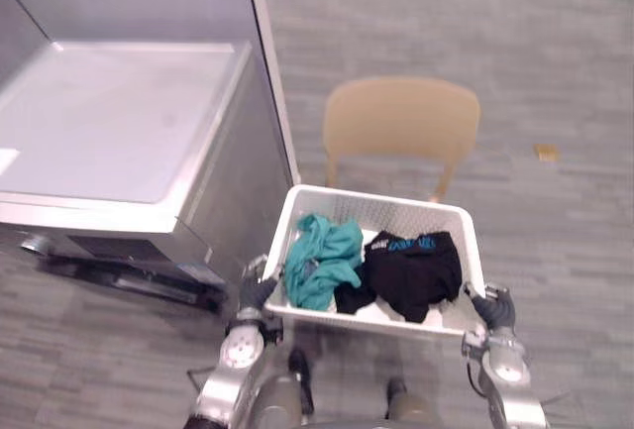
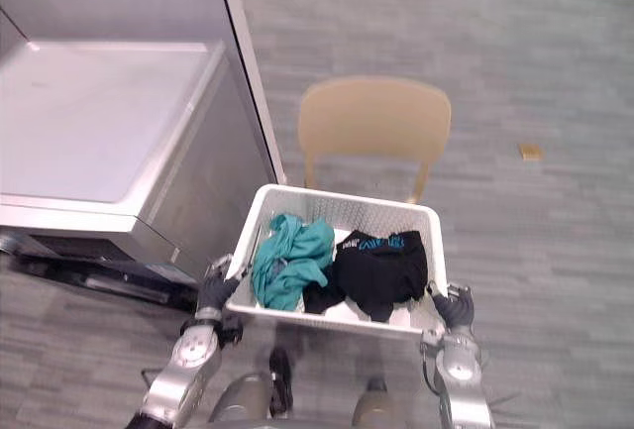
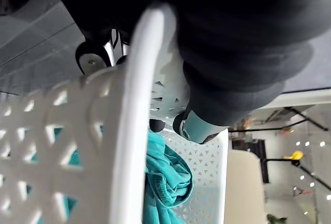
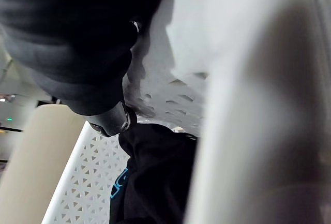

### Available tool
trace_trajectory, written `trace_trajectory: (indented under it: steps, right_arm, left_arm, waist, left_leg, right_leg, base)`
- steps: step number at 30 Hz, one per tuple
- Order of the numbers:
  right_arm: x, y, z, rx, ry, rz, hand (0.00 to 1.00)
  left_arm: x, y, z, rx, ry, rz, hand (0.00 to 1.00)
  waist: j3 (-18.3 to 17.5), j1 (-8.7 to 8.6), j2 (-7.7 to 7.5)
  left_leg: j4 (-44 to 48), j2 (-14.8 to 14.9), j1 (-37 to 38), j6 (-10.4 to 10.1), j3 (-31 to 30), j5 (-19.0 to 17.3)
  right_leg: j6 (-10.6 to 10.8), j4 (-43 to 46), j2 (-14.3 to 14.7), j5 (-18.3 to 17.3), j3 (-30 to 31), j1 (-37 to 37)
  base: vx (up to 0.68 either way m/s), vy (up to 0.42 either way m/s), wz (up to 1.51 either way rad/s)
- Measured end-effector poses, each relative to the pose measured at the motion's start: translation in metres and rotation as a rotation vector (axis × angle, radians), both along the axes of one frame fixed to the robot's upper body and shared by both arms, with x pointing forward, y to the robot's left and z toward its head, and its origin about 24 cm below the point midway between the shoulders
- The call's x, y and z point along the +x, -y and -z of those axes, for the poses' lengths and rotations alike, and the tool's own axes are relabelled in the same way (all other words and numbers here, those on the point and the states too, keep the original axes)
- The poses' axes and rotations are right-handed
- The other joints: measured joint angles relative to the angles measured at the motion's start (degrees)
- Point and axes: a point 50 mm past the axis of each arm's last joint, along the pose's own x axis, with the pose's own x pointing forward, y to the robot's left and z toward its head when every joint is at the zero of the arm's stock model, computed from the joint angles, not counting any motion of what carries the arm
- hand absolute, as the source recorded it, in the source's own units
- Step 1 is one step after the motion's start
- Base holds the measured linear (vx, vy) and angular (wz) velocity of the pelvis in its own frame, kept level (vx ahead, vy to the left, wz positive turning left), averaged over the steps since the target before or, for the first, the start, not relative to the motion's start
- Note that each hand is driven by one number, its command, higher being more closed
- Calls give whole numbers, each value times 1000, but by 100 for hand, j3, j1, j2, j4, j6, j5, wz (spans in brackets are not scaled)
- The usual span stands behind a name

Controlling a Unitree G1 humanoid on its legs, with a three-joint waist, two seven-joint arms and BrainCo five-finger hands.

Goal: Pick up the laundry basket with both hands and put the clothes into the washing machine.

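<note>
Left eye view: left hand (image 1: 256, 293) and right hand (image 1: 492, 305) curl round the laundry basket (image 1: 376, 213) rim, clothes (image 1: 322, 259) inside; the carry seemingly calls for setting the basket down on the chair in front and letting go.

Soft, even overhead light, fairly bright. The floor (image 1: 555, 72) is evenly lit with no hard shadows. There is a pale sheen on top of the washing machine (image 1: 109, 117), with a small glare patch at its left edge. In the right wrist view the laundry basket (image 4: 248, 131) rim is washed out white. In the left wrist view the ceiling lights (image 3: 310, 144) are small bright dots.
</note>
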Motion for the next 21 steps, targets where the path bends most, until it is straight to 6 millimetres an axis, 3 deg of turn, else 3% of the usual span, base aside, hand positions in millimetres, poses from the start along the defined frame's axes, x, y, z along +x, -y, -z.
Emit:
trace_trajectory:
  steps: [3, 5, 6, 13, 19, 21]
  right_arm:
    - [43, -3, -30, 2, 117, -8, 100]
    - [56, -6, -41, 17, 161, -8, 100]
    - [61, -9, -45, 29, 176, -3, 0]
    - [89, -27, -66, 70, 252, 8, 0]
    - [84, -40, -71, 113, 306, 13, 0]
    - [76, -43, -63, 134, 289, 21, 0]
  left_arm:
    - [41, -4, -29, 51, 98, -5, 100]
    - [55, -8, -38, 74, 123, -26, 100]
    - [60, -10, -43, 74, 136, -38, 0]
    - [90, -14, -78, 66, 238, -128, 0]
    - [82, -13, -63, 33, 195, -177, 0]
    - [74, -11, -51, 20, 158, -179, 0]
  waist:
    - [629, -49, -118]
    - [845, -98, -145]
    - [846, -122, -147]
    - [934, -40, -156]
    - [959, 67, -154]
    - [979, 144, -174]
  left_leg:
    - [232, 138, -760, 21, 68, 43]
    - [322, 163, -1010, 5, 77, 33]
    - [344, 177, -1138, 6, 82, 34]
    - [619, 235, -1516, 5, 25, 27]
    - [571, 282, -1479, -14, -27, 34]
    - [462, 270, -1263, -61, 20, 66]
  right_leg:
    - [25, 515, 106, 14, 161, -967]
    - [28, 695, 103, 11, 199, -1284]
    - [28, 764, 101, 11, 239, -1453]
    - [25, 1284, 106, -138, 223, -1947]
    - [-38, 1413, 104, -220, 84, -1921]
    - [-36, 1398, 93, -240, 108, -1770]
  base:
    - [-171, 1, -26]
    - [-135, 19, -11]
    - [-58, 4, -16]
    - [-48, -30, 0]
    - [-9, -42, 8]
    - [49, -31, -1]
